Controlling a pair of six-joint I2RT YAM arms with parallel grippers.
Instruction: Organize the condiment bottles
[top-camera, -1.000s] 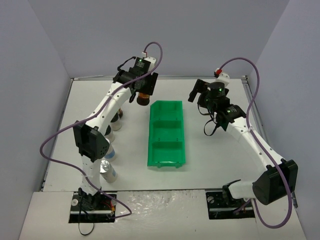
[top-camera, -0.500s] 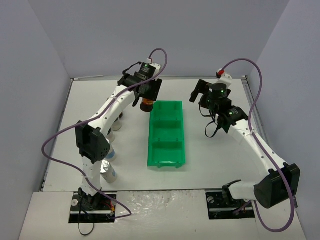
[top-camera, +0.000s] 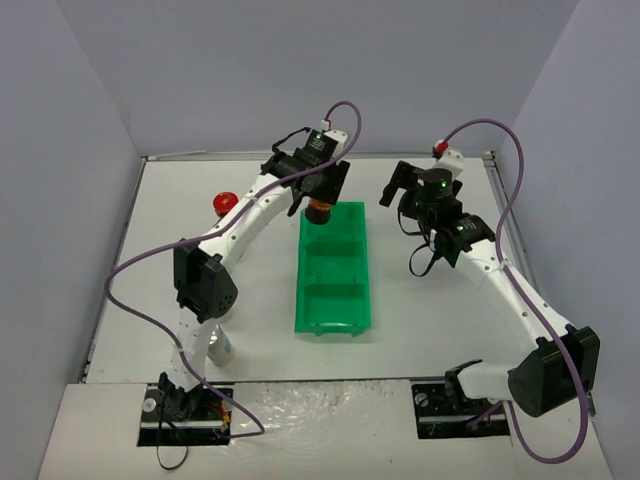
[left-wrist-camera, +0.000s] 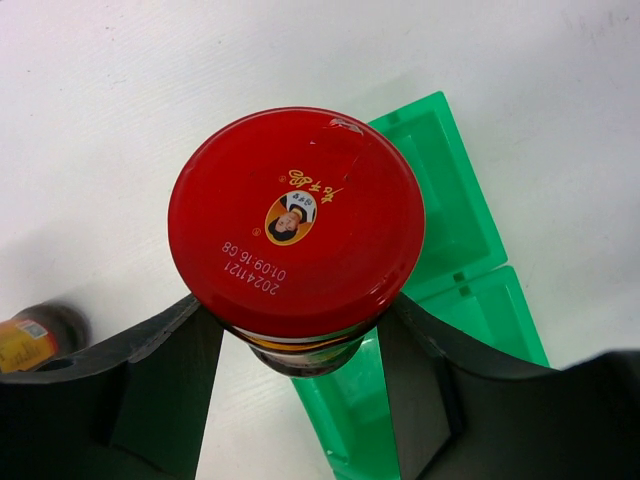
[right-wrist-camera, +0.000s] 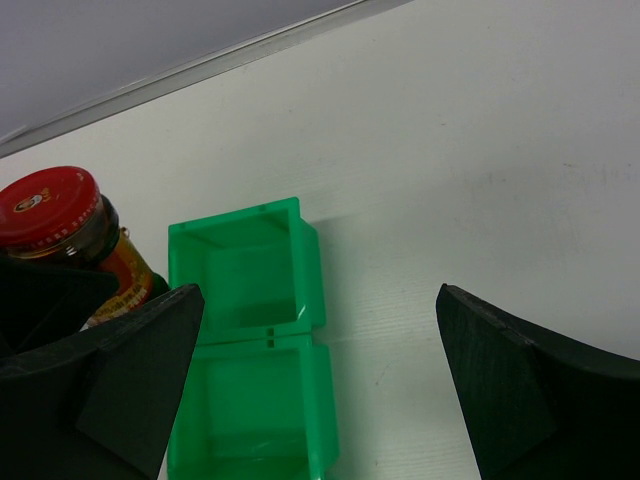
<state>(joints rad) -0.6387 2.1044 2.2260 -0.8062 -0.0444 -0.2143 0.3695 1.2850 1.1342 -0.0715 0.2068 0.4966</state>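
Observation:
My left gripper (top-camera: 319, 203) is shut on a dark condiment jar with a red cap (top-camera: 318, 211), held in the air over the far left corner of the green bin (top-camera: 336, 329). In the left wrist view the red cap (left-wrist-camera: 296, 220) fills the middle, both fingers (left-wrist-camera: 165, 385) press the jar's sides, and the bin (left-wrist-camera: 450, 220) lies below. A second red-capped jar (top-camera: 224, 203) stands on the table to the left. A silver-capped bottle (top-camera: 221, 347) stands by the left arm's base. My right gripper (top-camera: 398, 186) hovers open and empty, right of the bin's far end.
The bin's three compartments look empty in the top view and in the right wrist view (right-wrist-camera: 235, 215). The held jar (right-wrist-camera: 60, 215) shows at the left edge of that view. Another dark jar (left-wrist-camera: 35, 335) lies blurred at the left wrist view's edge. Side walls enclose the table.
My left arm carried the red-capped jar rightward, from left of the bin to over its far corner. That uncovered the second red-capped jar on the table. The right arm barely moved.

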